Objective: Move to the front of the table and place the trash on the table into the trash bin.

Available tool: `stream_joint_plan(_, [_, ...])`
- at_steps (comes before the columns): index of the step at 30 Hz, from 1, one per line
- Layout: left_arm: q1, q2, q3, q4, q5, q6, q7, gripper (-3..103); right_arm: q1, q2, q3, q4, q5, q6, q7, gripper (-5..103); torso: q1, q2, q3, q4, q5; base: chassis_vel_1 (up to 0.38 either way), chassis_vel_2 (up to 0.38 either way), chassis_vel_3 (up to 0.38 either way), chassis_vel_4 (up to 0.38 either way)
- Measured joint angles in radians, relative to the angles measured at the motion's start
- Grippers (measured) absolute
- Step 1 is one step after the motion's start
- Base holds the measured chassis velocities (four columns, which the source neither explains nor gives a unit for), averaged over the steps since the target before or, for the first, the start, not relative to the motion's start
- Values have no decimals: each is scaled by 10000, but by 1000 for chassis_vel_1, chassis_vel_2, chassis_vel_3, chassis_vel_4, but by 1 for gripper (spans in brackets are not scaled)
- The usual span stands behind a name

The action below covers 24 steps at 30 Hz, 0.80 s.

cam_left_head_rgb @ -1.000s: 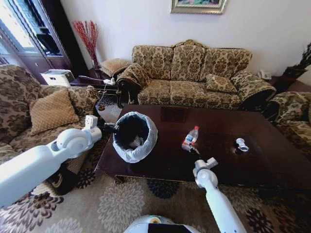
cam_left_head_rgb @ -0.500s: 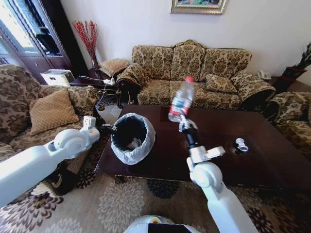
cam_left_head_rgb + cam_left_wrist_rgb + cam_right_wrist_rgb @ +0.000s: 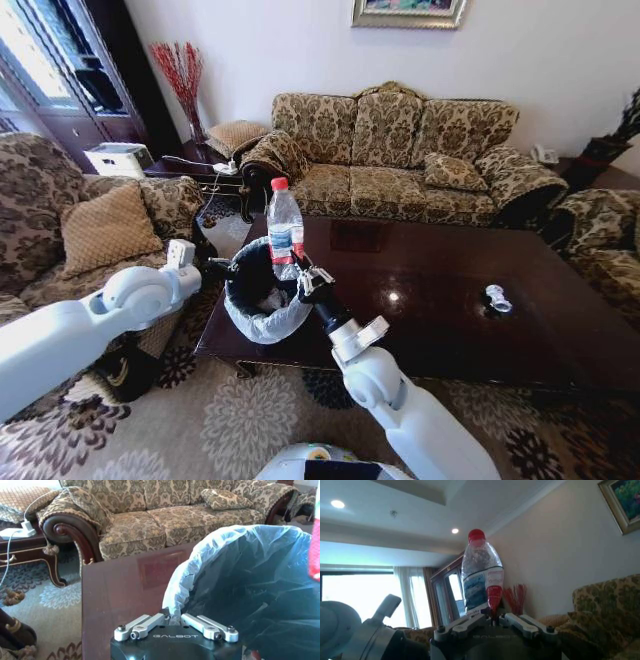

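Above trash bin [image 3: 262,287]: right hand [image 3: 303,279] gripping bottle [image 3: 285,228]

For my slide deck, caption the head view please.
Right pincer holds the bottle upright above the trash bin, gripped by the left pincer.

Home lounge: floral sofas [image 3: 400,150]

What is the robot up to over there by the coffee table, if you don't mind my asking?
It is clearing litter off the coffee table. The right pincer holds a clear plastic bottle with a red cap upright, right over the trash bin. The left pincer grips the bin's bag-lined rim at the table's left end, with the bin tilted. A small crushed bottle lies on the right part of the tabletop.
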Motion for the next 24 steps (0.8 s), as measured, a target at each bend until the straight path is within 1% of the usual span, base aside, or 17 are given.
stream_joint_plan(1, [33, 22, -24, -20, -1, 0, 0, 0, 1, 11, -45, -82, -194, 87, 0, 3, 0, 0, 0, 0, 0, 0, 0, 0, 0])
stream_joint_plan(2, [33, 22, -24, -20, -1, 0, 0, 0, 1, 11, -45, -82, -194, 87, 0, 3, 0, 0, 0, 0, 0, 0, 0, 0, 0])
stream_joint_plan(3, [70, 42, -44, -39, -1, 1, 0, 0, -12, 13, -77, -119, -318, 131, 0, 8, 1, 0, 1, 0, 0, 0, 0, 0, 0])
stream_joint_plan(4, [84, 47, -54, -47, -1, 2, -1, 0, -24, 12, -99, -125, -352, 143, 0, 8, 1, 0, 0, 0, 0, 0, 0, 0, 0])
stream_joint_plan(6, [104, 51, -76, -66, -1, 2, -3, 0, -67, -9, -170, -125, -418, 164, 0, 19, 0, 0, 0, 0, 0, 0, 0, 0, 0])
stream_joint_plan(7, [104, 51, -76, -66, -1, 2, -3, 0, -67, -9, -170, -125, -418, 164, 0, 19, 0, 0, 0, 0, 0, 0, 0, 0, 0])
stream_joint_plan(10, [104, 42, -77, -67, -1, 2, -7, 0, -121, -72, -183, -125, -471, 208, 0, 36, 0, 0, 0, 1, 0, 0, 0, 0, 0])
stream_joint_plan(12, [104, 39, -77, -67, -1, 1, -8, 0, -139, -88, -181, -126, -473, 216, 0, 36, 0, 0, 0, 1, 0, 0, 0, 0, 0])
stream_joint_plan(15, [149, 32, -82, -86, 4, 1, -20, 0, -262, -128, -112, -101, -489, 313, 0, 51, 1, 0, 0, 0, 0, 0, 0, 0, 0])
stream_joint_plan(16, [149, 32, -82, -86, 4, 1, -20, 0, -262, -128, -112, -101, -489, 313, 0, 51, 1, 0, 0, 0, 0, 0, 0, 0, 0])
stream_joint_plan(19, [216, 28, -94, -81, 38, 2, -43, 0, -771, 64, 414, 318, -402, 474, 0, 68, 0, 0, 0, 3, 1, 0, 0, 0, 0])
stream_joint_plan(20, [216, 28, -94, -81, 38, 2, -43, 0, -771, 64, 414, 318, -402, 474, 0, 68, 0, 0, 0, 3, 1, 0, 0, 0, 0])
stream_joint_plan(21, [237, 12, -108, -71, 46, 2, -50, 0, -1050, 150, 707, 525, -345, 518, 0, 68, 0, 0, 0, 2, 2, 0, 0, 0, 0])
stream_joint_plan(22, [269, -11, -144, -58, 55, 2, -63, 0, -1435, 230, 1113, 721, -290, 604, 0, 79, 0, 0, 0, 0, 0, 0, 0, 0, 0])
stream_joint_plan(23, [283, -35, -164, -56, 58, 2, -66, 0, -1755, 279, 1553, 765, -215, 629, 0, 79, 0, 1, -1, 0, 0, 0, 0, 0, 0])
stream_joint_plan(24, [299, -79, -189, -45, 60, 2, -70, 0, -2093, 308, 2227, 686, -52, 528, -3, 84, -1, 1, -1, 1, 2, 0, 0, 0, 0])
